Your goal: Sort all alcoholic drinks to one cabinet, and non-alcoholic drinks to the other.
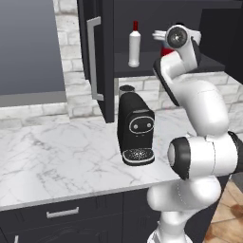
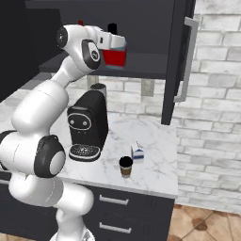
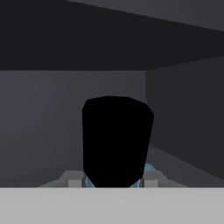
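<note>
Now the squat bottle [image 2: 114,52] sits gripped within the claw [image 2: 111,44].

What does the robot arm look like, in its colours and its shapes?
The arm is glossy white, built of thick rounded segments joined by dark, near-black joint rings. A round dark cap sits on the wrist end. The gripper is white like the arm. No loose cables or printed markings are visible on it.
</note>
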